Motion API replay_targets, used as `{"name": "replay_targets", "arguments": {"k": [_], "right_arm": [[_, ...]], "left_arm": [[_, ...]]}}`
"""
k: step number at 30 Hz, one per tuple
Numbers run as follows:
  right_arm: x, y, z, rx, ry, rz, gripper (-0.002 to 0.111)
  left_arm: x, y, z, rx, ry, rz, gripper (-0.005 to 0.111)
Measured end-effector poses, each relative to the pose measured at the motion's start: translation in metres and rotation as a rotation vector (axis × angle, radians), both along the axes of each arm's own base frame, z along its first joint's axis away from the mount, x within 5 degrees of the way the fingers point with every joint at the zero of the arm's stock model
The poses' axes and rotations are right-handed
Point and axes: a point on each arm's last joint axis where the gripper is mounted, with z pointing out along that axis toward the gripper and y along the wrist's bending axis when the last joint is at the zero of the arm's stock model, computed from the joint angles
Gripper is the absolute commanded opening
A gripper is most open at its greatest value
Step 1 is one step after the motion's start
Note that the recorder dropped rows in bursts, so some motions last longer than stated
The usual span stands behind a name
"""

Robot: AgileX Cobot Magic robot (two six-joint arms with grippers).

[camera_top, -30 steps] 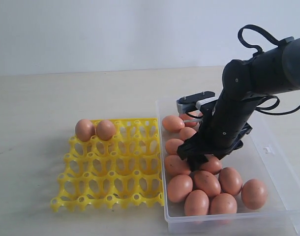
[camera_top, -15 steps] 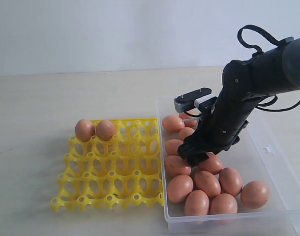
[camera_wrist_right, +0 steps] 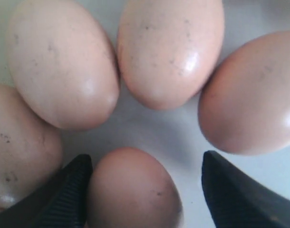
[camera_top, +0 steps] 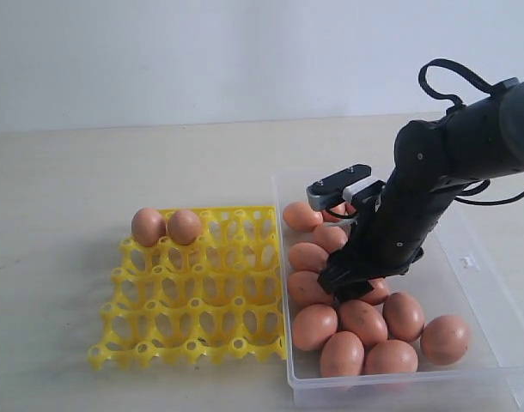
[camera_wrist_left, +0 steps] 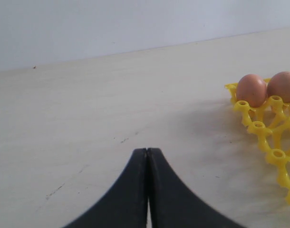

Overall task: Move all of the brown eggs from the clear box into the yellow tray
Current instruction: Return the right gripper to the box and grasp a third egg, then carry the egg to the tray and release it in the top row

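- Right gripper (camera_top: 348, 287) down inside the shallow, low-walled clear box (camera_top: 477, 292) of plastic, toward the near right of the tabletop (camera_top: 116, 163). Jaws spread wide astride one of the smooth oval brown eggs (camera_wrist_right: 133, 190), nothing clasped yet.
- Left gripper (camera_wrist_left: 147, 151) clenched on nothing, hovering over bare tabletop off the near left corner of the square plastic yellow tray (camera_top: 202, 300) with round cups and pegs.
- Tray mid-tabletop, its right edge just beside the box's left wall.
- Likely trouble on closing: with one jaw tight between the chosen egg and a neighbour, a shove or scrape against that neighbour.
- Smooth rounded shell: risk of squirting out under an off-centre pinch, or cracking under too hard a squeeze.
- Crowded pile along the box's left wall and near edge: possible rolling and knocking among the rest after a lift.
- Counts: two eggs side by side in the tray's far left corner cups; twelve countable in the box, perhaps more hidden behind the arm; one tray; one box; two grippers.
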Motion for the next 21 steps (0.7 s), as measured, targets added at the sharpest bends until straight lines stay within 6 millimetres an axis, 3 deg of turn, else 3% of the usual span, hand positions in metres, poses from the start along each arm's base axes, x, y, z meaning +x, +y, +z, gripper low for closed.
{"name": "replay_targets", "arguments": {"k": [2,5,6,12,16,21], "right_arm": [[0.001,0.001,0.000,0.005,-0.017,0.003,0.044],[0.001,0.003,0.000,0.009,-0.029,0.007,0.008],[0.001,0.003,0.000,0.009,-0.031,0.007,0.001],[0.002,0.007,0.011,0.037,-0.093,0.007,0.000],[0.001,0.005,0.040,0.129,-0.269,-0.049,0.000],[-0.016,-0.007,0.077,0.316,-0.571,-0.201,0.000]], "left_arm": [[0.000,0.000,0.000,0.000,0.000,0.000,0.000],[0.000,0.000,0.000,0.000,0.000,0.000,0.000],[0.000,0.000,0.000,0.000,0.000,0.000,0.000],[0.000,0.000,0.000,0.000,0.000,0.000,0.000],[0.000,0.000,0.000,0.000,0.000,0.000,0.000],[0.000,0.000,0.000,0.000,0.000,0.000,0.000]]}}
